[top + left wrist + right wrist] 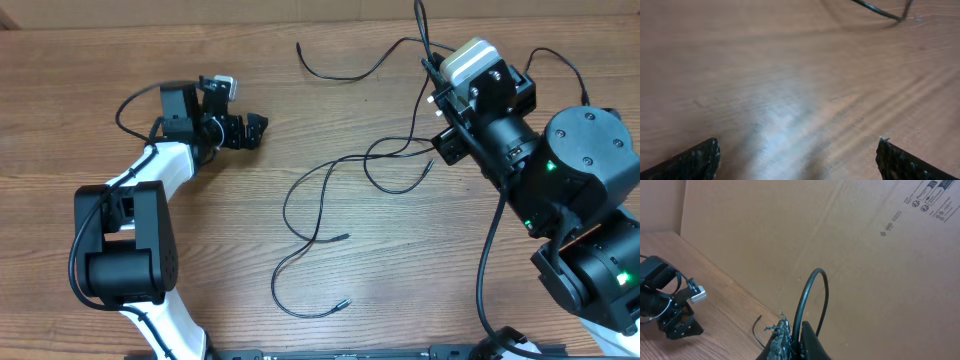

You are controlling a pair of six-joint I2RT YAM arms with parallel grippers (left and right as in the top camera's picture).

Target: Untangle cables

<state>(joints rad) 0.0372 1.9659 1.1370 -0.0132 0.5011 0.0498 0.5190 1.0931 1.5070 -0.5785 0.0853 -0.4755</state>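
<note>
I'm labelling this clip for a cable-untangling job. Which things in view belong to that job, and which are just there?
Part of the job:
cables, lying in loose loops
right gripper, shut on one cable
left gripper, open and empty

Just there:
wooden table
cardboard sheet standing at its edge
thick arm cable on the right arm

Thin black cables (335, 238) in loose loops
</note>
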